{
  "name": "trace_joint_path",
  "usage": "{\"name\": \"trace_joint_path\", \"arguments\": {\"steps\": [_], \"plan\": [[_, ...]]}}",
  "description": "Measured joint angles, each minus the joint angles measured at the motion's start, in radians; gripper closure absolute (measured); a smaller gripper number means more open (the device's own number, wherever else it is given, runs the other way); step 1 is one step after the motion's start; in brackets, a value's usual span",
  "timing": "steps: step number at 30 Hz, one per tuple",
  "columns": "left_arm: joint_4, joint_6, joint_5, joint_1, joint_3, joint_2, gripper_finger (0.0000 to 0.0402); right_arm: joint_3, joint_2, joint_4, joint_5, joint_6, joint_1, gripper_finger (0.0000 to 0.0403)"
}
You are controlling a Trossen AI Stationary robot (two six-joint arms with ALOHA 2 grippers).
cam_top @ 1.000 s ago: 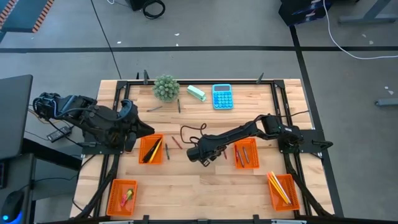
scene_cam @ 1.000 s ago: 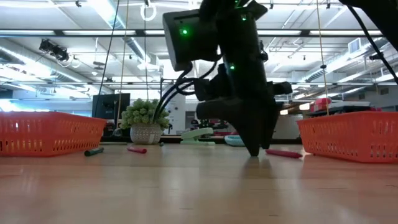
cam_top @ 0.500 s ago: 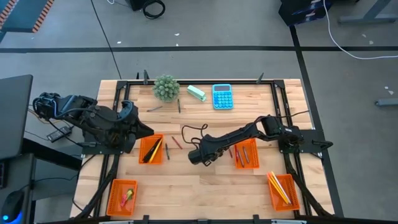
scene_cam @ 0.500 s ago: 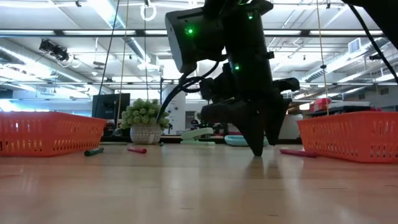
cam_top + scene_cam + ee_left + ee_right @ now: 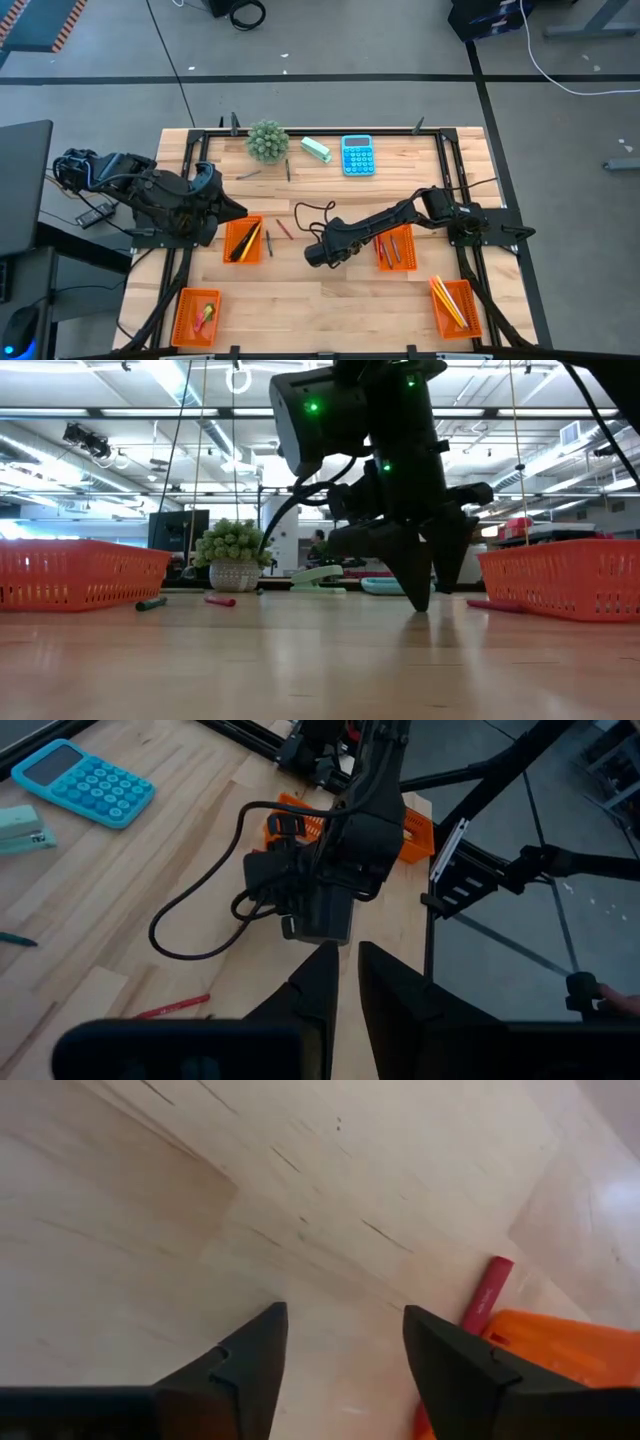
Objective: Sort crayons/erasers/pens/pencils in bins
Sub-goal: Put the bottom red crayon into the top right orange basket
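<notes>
My right gripper (image 5: 330,250) (image 5: 345,1325) (image 5: 435,600) is open and empty, fingers pointing down, low over the table's middle. A red crayon (image 5: 487,1292) (image 5: 492,604) lies flat on the wood just past one finger, beside an orange bin (image 5: 545,1352) (image 5: 394,246) that holds crayons and pens. Two more crayons (image 5: 277,233) lie by another orange bin (image 5: 243,240) with pencils. Two pens (image 5: 268,172) lie near the plant. My left gripper (image 5: 215,205) (image 5: 345,970) waits shut at the table's left edge. My right gripper: the crayon's near end (image 5: 470,1325) disappears behind one finger (image 5: 440,1350), so I cannot tell whether that finger touches it. Nothing is between the fingers.
Two more orange bins stand at the near left (image 5: 197,315) with erasers and the near right (image 5: 455,305) with pencils. A potted plant (image 5: 267,140), a mint-green stapler (image 5: 316,149) and a blue calculator (image 5: 357,155) stand at the far edge. A black cable (image 5: 308,212) loops by the right arm.
My right gripper has moved a little toward the table's right edge, staying low and open. The red crayon has slid along the table the same way, toward the orange bin.
</notes>
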State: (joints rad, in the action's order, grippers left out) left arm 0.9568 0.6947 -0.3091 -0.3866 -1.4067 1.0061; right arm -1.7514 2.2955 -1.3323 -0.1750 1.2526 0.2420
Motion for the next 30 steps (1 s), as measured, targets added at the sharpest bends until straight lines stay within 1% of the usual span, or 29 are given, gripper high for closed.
{"name": "trace_joint_path", "arguments": {"steps": [5, 10, 14, 16, 20, 24, 30], "plan": [[0.001, 0.006, 0.000, -0.016, 0.000, -0.005, 0.0347, 0.000, 0.001, -0.018, 0.030, 0.005, 0.000, 0.0189], [0.001, 0.006, 0.000, -0.039, 0.000, -0.006, 0.0350, 0.011, -0.019, -0.082, 0.101, 0.072, 0.014, 0.0189], [0.001, 0.000, -0.003, -0.039, 0.000, -0.006, 0.0355, 0.004, -0.085, -0.098, 0.034, 0.087, 0.039, 0.0189], [0.001, -0.006, -0.011, -0.039, 0.000, -0.005, 0.0356, 0.024, -0.109, -0.079, 0.003, 0.091, 0.044, 0.0189], [0.001, -0.008, -0.034, -0.037, 0.000, -0.005, 0.0354, 0.116, -0.168, -0.064, 0.006, 0.111, 0.043, 0.0189], [0.001, -0.011, -0.037, -0.037, 0.000, -0.005, 0.0355, 0.251, -0.234, 0.002, 0.042, 0.116, 0.043, 0.0189], [0.000, -0.009, -0.040, -0.037, 0.000, -0.005, 0.0358, 0.410, -0.359, 0.012, 0.046, 0.130, 0.050, 0.0189]]}}
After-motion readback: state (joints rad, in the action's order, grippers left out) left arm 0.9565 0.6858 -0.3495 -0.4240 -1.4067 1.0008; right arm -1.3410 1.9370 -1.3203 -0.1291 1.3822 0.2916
